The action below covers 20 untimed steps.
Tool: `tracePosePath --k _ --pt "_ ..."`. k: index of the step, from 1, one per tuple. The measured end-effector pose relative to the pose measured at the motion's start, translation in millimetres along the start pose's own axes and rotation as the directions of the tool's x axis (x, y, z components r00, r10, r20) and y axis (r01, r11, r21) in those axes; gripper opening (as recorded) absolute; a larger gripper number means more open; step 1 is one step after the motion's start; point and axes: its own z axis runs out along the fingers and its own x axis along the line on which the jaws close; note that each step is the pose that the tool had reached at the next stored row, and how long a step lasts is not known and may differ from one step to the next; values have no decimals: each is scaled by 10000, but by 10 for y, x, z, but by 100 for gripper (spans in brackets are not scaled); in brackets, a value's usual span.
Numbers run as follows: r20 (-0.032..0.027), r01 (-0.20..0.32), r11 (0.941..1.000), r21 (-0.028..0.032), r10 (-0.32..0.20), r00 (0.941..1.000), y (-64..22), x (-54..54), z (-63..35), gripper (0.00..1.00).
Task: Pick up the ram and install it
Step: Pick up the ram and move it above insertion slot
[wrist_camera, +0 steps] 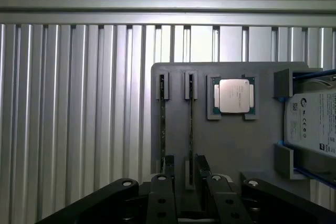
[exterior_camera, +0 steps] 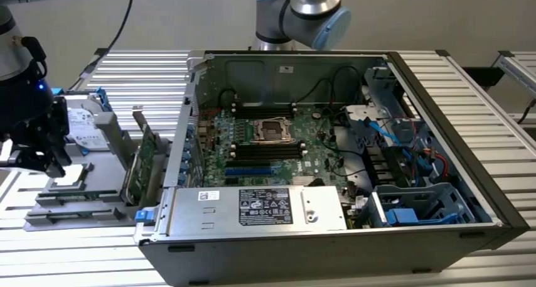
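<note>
centring the fingers [wrist_camera: 169,167] on the stick is what this step turns on, by the look of it. the gripper [wrist_camera: 185,170] stands open with nothing in it, one dark finger to each side of the ram [wrist_camera: 190,124], with a gap showing on both sides. you'd do well to square the pads to the board's flat faces, close gently and evenly, and lift straight along the slot so the stick doesn't bind. the ram stands on edge in a narrow slot of the grey tray [wrist_camera: 247,150], so you see it as a long, thin, dark-green line, and its chips can't be made out from this angle. a second stick [wrist_camera: 162,124] stands in the neighbouring slot just beside it, so mind that the finger between the two doesn't catch it. farther along the tray lie a processor [wrist_camera: 233,96] and a hard drive [wrist_camera: 315,124] with blue rails. the tray sits at the exterior view's left, apart from the open computer case [exterior_camera: 251,262] and its dark memory slots [exterior_camera: 266,150].
</note>
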Motion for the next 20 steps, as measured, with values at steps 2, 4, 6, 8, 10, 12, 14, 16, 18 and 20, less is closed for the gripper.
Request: tracePosePath --k 2,4,6,8,10,12,14,16,18,20 --pt "-1 3 10000 3 -3 10000 6 -1 36 30" --pt "-1 7 10000 10 -7 10000 11 4 72 30" --pt "-1 8 10000 15 -8 10000 17 13 106 30" --pt "-2 12 10000 16 -12 10000 19 30 134 30" --pt "-2 20 10000 16 -20 10000 18 49 161 30" --pt "-3 29 10000 16 -29 10000 17 72 188 30" --pt "-4 41 10000 17 -41 10000 16 99 216 30" --pt "-5 54 10000 17 -54 10000 14 126 244 30" --pt "-5 66 10000 18 -66 10000 14 152 276 30" --pt "-7 80 10000 19 -80 10000 13 175 311 30"
